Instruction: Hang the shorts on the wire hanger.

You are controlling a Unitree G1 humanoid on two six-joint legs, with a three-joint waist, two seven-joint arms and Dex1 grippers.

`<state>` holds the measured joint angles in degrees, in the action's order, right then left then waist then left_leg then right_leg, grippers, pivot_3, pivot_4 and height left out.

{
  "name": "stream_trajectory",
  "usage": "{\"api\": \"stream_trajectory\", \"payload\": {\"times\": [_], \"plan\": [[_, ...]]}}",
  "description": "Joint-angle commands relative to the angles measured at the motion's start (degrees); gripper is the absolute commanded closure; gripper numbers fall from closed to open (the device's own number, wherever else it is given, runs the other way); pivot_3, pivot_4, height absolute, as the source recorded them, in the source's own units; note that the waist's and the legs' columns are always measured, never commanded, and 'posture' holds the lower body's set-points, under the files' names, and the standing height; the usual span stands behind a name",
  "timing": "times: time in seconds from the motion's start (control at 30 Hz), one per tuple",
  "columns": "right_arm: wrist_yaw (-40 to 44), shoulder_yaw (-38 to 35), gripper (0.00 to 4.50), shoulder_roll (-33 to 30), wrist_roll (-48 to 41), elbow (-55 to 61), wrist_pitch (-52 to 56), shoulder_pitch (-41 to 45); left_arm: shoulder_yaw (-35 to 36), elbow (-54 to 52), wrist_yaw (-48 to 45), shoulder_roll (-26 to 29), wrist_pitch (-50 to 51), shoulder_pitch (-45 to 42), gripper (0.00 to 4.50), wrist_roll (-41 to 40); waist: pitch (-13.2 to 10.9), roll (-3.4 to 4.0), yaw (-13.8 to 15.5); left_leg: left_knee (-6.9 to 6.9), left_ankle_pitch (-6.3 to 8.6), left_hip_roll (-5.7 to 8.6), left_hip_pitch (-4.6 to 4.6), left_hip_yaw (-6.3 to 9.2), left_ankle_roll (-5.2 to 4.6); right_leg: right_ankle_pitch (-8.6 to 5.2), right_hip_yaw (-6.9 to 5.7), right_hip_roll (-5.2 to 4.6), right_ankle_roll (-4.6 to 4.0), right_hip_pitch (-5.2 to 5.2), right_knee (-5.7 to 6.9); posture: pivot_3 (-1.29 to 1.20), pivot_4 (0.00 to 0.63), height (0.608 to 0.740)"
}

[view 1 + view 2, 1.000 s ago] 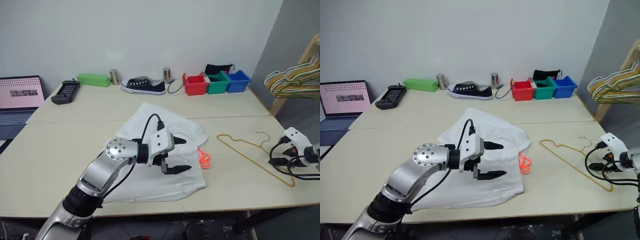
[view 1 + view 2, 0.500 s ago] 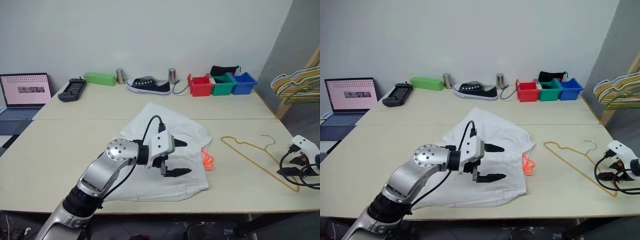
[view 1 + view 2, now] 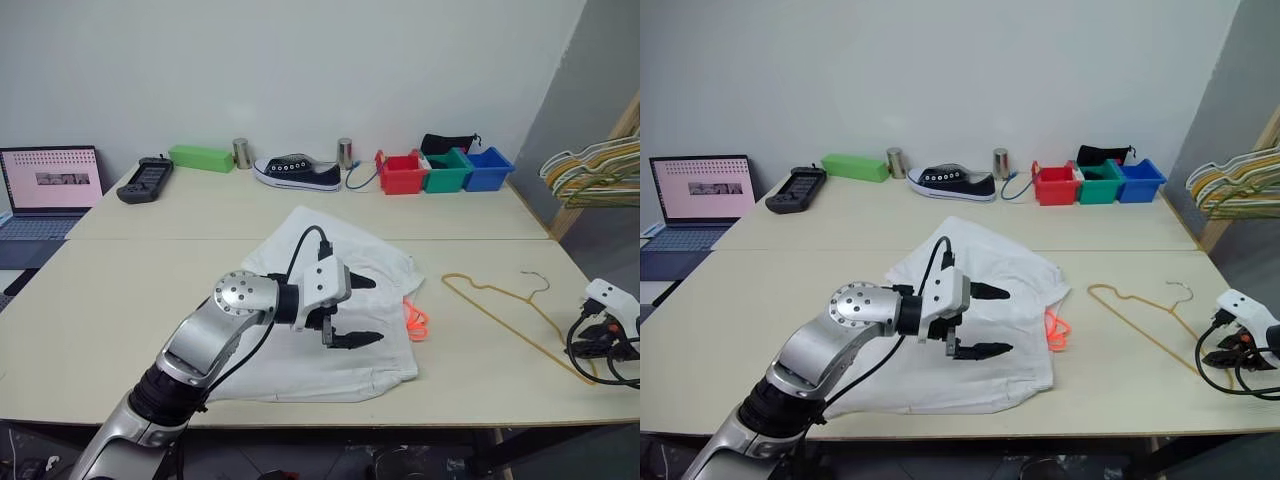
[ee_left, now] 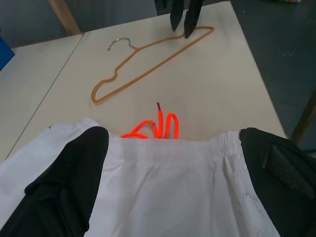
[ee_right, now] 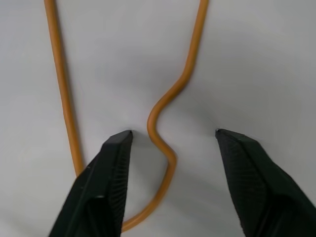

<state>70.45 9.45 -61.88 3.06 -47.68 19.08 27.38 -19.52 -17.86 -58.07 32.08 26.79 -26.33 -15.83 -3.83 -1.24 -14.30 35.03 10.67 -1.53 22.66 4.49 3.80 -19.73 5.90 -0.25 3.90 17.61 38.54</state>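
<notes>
Right gripper [image 5: 173,140] drawn back to the wire hanger's [image 3: 500,305] near corner, fingers apart astride its thin, stiff, slippery wire, best pinched there; left gripper [image 3: 360,310] wide open above the soft, floppy shorts [image 3: 370,260], mid-table.

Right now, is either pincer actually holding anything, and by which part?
Nothing is held. The left pincer hangs open above the shorts; the right pincer stands open astride the wire hanger, its fingertips not clamped on the wire.
</notes>
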Motion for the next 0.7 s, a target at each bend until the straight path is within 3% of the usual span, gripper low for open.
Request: {"api": "stream_trajectory", "payload": {"times": [0.03,0.23,0.5,0.7], "plan": [[-1.37,2.04,2.88,-0.69,3.8,-1.7,-1.86,-1.89,0.66,-0.37,-0.09,-0.49,-1.37,-1.6,0.0,0.25,0.09,-0.15,-0.01,0.0,0.0,0.0,-0.01,0.0,0.0,0.0,0.0,0.0,0.0,-0.03,-0.02,-0.24,0.011,0.74],[-1.32,2.19,4.4,-0.31,4.2,-1.7,-3.13,-1.19,0.96,0.53,-0.17,-0.65,-1.98,-2.16,0.0,0.62,0.2,-0.23,-0.11,0.02,0.0,-0.03,-0.05,0.03,0.0,0.0,-0.02,0.01,0.0,-0.34,-0.5,-0.24,0.008,0.74],[-6.92,-0.2,4.46,-0.25,5.06,0.49,-9.04,2.15,3.11,2.64,0.1,0.37,-2.66,-2.49,0.0,0.56,0.22,-0.16,-0.52,0.02,0.0,0.01,0.01,0.01,0.0,0.09,0.04,-0.01,0.16,-0.39,-0.59,-0.26,0.0,0.74],[-15.35,0.87,4.46,0.31,10.1,13.25,-19.17,7.4,10.69,14.75,0.34,3.29,-5.7,-9.17,0.0,0.6,0.1,0.8,-3.24,0.0,0.0,0.04,0.02,-0.05,0.0,0.09,0.1,-0.01,0.15,-0.27,-0.45,-0.3,0.0,0.74]]}}
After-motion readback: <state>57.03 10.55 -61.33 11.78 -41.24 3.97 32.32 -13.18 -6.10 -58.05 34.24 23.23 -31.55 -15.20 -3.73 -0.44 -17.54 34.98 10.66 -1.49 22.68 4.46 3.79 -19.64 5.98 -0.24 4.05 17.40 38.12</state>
